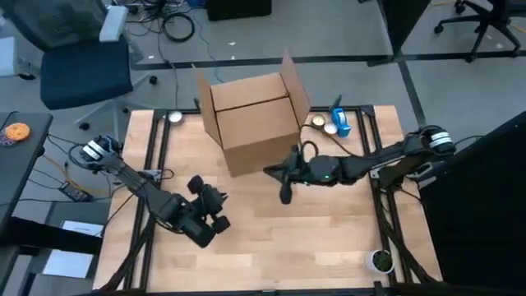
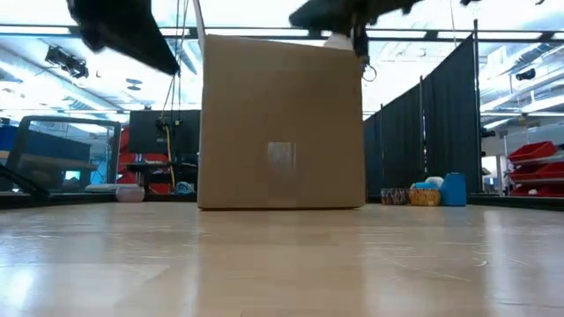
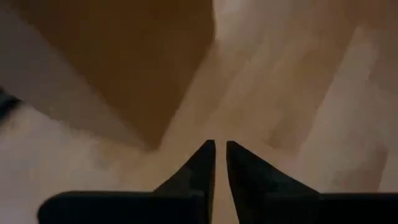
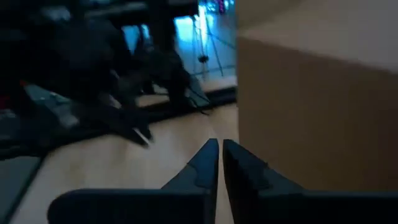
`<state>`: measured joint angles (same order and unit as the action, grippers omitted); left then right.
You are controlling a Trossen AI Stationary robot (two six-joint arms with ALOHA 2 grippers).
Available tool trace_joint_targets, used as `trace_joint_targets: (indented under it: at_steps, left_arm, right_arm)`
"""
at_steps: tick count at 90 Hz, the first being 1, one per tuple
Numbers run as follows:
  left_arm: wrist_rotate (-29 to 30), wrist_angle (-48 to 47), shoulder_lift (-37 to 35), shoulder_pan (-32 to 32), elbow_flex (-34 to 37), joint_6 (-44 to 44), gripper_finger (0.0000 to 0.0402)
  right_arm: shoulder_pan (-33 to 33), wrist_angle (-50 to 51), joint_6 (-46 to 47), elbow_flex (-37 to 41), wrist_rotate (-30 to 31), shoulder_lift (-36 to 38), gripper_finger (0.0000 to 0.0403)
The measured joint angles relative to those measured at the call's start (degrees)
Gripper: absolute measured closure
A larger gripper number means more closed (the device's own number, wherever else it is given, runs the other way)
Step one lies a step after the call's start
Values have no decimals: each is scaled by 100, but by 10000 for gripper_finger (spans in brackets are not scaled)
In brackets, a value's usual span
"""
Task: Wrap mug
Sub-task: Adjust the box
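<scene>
High view shows no mug, perhaps hidden inside the open cardboard box (image 1: 255, 119) by the counter's far edge, nearer the clenched right pincer (image 1: 285, 196) than the clenched left pincer (image 1: 220, 222).

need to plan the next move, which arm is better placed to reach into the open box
Probably right: its end effector sits beside the cardboard box front corner, fingers shut and empty. The left end effector waits farther out over bare table. No mug is visible.
</scene>
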<state>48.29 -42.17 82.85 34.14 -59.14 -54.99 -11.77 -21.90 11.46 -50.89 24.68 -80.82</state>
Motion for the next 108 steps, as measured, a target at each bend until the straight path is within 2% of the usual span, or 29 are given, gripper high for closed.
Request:
trace_joint_targets:
  at_steps: [12,20,28,51,64,79,84,95,108]
  left_arm:
    - [-637,1153,0,-549,422,864,376]
    - [-893,1507,0,-944,592,1216,376]
    - [-900,1576,0,-1333,672,1264,376]
    - [-591,1399,-2,-2090,881,1464,376]
    - [-260,1186,-2,-2383,883,1649,376]
    - [85,1662,-4,-2710,883,2245,376]
    - [-117,1886,-4,-2766,876,2530,376]
    - [-940,2299,-6,-2723,716,3354,376]
    - [-1310,1790,-46,-2482,88,3839,376]
  right_arm:
    - [-296,29,-113,0,308,47,403]
    - [-432,158,-124,0,429,-16,403]
    - [-470,350,-120,4,437,-71,403]
    - [-530,652,47,0,465,-15,403]
    - [-592,1103,106,0,816,-6,403]
    - [-610,1260,267,0,981,-4,403]
    - [-612,1254,293,0,980,-4,403]
    - [-621,1271,297,-22,980,-1,403]
    - [-702,1572,210,-144,968,237,403]
